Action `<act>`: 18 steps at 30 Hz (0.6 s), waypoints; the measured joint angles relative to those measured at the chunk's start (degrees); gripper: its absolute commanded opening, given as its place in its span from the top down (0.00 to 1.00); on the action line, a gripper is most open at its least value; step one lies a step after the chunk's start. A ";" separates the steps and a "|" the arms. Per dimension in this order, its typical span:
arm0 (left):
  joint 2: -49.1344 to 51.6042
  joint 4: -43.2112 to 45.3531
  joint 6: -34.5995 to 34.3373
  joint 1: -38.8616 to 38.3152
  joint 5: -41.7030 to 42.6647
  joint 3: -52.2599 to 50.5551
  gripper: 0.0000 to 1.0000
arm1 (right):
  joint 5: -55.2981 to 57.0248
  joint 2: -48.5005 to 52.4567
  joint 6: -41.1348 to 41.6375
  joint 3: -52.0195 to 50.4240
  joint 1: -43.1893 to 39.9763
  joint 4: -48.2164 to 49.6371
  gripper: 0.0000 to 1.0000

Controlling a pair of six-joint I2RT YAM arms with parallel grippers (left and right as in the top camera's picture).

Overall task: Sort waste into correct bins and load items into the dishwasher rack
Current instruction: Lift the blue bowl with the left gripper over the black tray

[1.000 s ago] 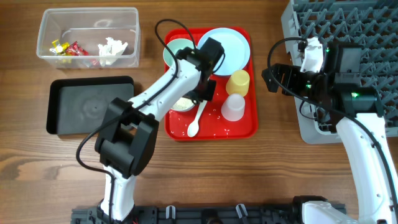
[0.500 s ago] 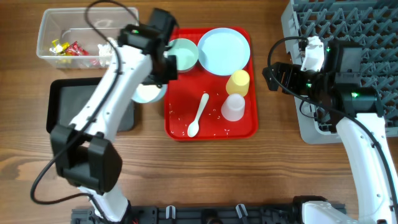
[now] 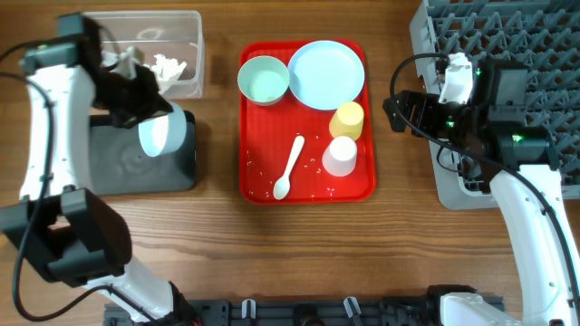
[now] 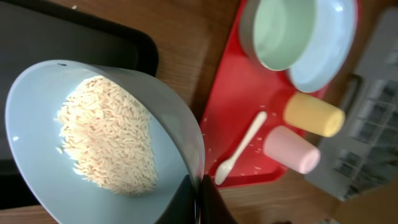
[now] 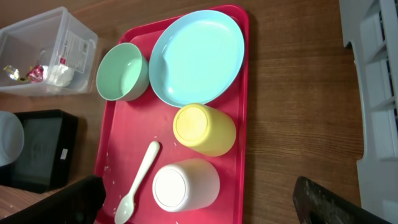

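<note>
My left gripper (image 4: 200, 186) is shut on the rim of a light blue bowl (image 3: 161, 136) holding white rice (image 4: 109, 134). It holds the bowl tilted above the black tray (image 3: 127, 172). On the red tray (image 3: 308, 187) are an empty light green bowl (image 3: 263, 80), a blue plate (image 3: 326, 74), a yellow cup (image 3: 347, 119), a white cup (image 3: 340, 156), a white spoon (image 3: 290, 167) and loose rice grains (image 3: 319, 166). The clear tub (image 3: 186, 45) holds tissue (image 3: 168, 68) and wrappers (image 5: 34, 73). My right gripper (image 3: 399, 113) is open and empty, right of the red tray.
The grey dishwasher rack (image 3: 507, 45) fills the back right corner, behind my right arm. The clear tub stands just behind the black tray at the back left. Bare wooden table (image 3: 399, 235) lies between the red tray and the rack.
My left arm has lifted the bowl of rice off the red tray and swung it left, to above the black tray. My right arm has not moved.
</note>
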 measured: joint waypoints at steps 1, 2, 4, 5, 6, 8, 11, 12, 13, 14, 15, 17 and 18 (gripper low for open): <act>0.00 -0.33 1.81 2.32 3.37 -0.15 0.96 | 0.15 0.00 -0.02 0.00 0.00 0.02 0.00; 0.00 -0.57 2.99 4.07 5.88 -0.22 0.96 | 0.17 0.00 0.00 0.00 0.00 0.00 0.00; 0.00 -1.22 4.96 6.69 9.94 -0.39 0.96 | 0.20 0.00 0.00 0.00 0.00 0.02 0.00; 0.00 -1.75 5.75 7.91 11.91 -0.44 0.96 | 0.17 0.00 -0.02 0.00 0.00 0.02 0.00; 0.00 -2.01 6.45 8.83 13.57 -0.44 0.96 | 0.20 0.00 0.00 0.00 0.00 0.00 0.00; 0.00 -2.58 7.43 9.92 16.76 -0.44 0.96 | 0.20 0.00 -0.02 0.00 0.00 0.00 0.00; 0.00 -3.13 8.33 10.45 20.90 -0.44 0.96 | 0.20 0.00 -0.02 0.00 0.00 -0.42 0.00; 0.00 -4.11 9.18 10.73 22.75 -0.44 0.96 | 0.22 0.00 0.00 0.00 0.00 -0.63 0.00; 0.00 -5.31 10.10 11.19 24.65 -0.44 0.96 | 0.33 0.00 -0.02 0.00 0.00 -0.85 0.00; 0.00 -6.10 10.80 11.56 25.49 -0.44 0.96 | 0.39 0.00 -0.02 0.00 0.00 -0.87 0.00; 0.00 -7.26 11.78 12.09 26.38 -0.46 0.96 | 0.63 0.00 -0.02 0.00 0.00 -0.92 0.00; 0.00 -9.51 13.92 13.49 27.58 -0.48 0.96 | 1.05 0.00 -0.02 0.00 0.00 -1.07 0.00; 0.00 -10.36 14.80 14.10 27.87 -0.48 0.96 | 1.31 0.00 0.00 0.00 0.00 -1.07 0.01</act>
